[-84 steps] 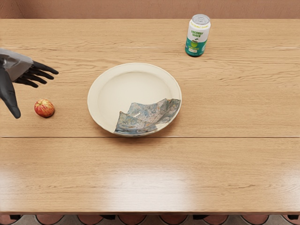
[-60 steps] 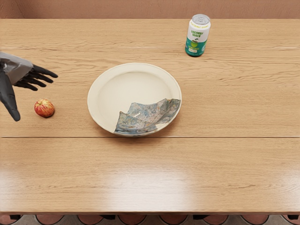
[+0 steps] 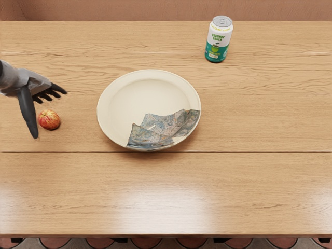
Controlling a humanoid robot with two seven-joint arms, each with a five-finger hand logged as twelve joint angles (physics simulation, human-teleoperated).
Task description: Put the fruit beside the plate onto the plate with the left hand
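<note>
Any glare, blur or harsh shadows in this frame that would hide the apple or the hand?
Head view: sharp throughout, no motion blur on the left hand; soft sheen on the near table, away from the apple; faint contact shadows under apple and plate; label on the can too small to read.

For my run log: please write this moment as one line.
left hand: open, beside apple | apple: on table, not grasped | plate: no fruit

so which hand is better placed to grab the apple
Left. The left hand hovers open right beside the apple, left of the plate; the right arm is not in view.
</note>
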